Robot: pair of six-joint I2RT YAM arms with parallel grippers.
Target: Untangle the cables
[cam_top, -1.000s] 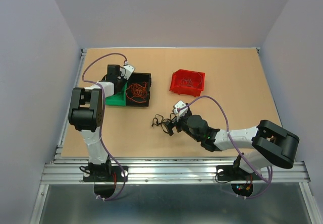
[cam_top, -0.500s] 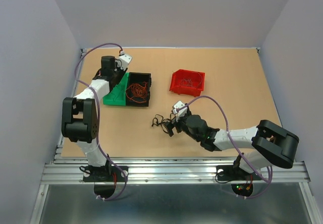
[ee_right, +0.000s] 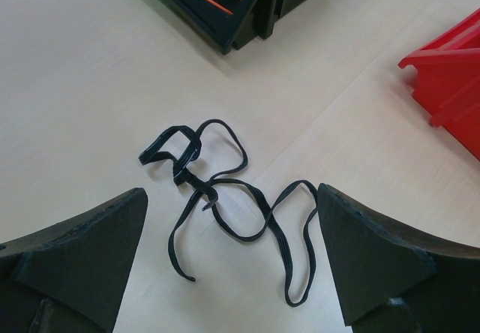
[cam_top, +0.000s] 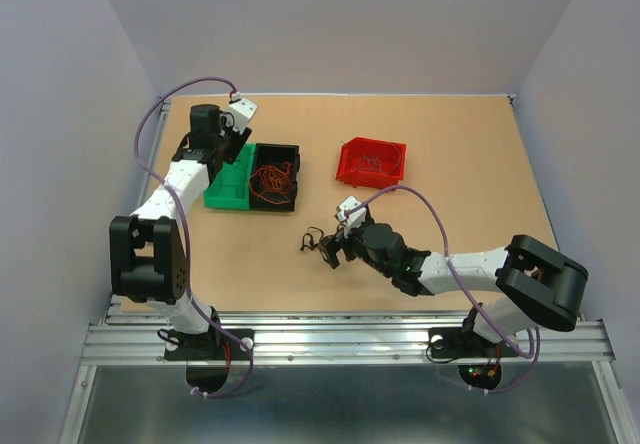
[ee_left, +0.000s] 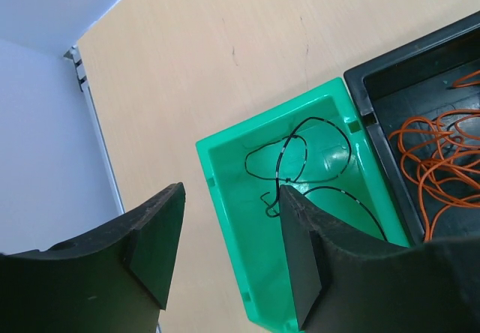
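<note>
Right gripper [ee_right: 232, 198]: jaws spread wide, gripping nothing. The loose black cable [ee_right: 193, 180] lies on the table [ee_right: 90, 85] right between the tips, its long axis running upper left to lower right in the wrist view, knot left of centre. You're the near arm here, so I'd take the knot with this one. Left gripper [ee_left: 229, 250]: jaws parted, empty, over the green bin [ee_left: 232, 198] at the upper left of the top view, where a thin black strand [ee_left: 300, 153] lies, well apart from the tangle.
</note>
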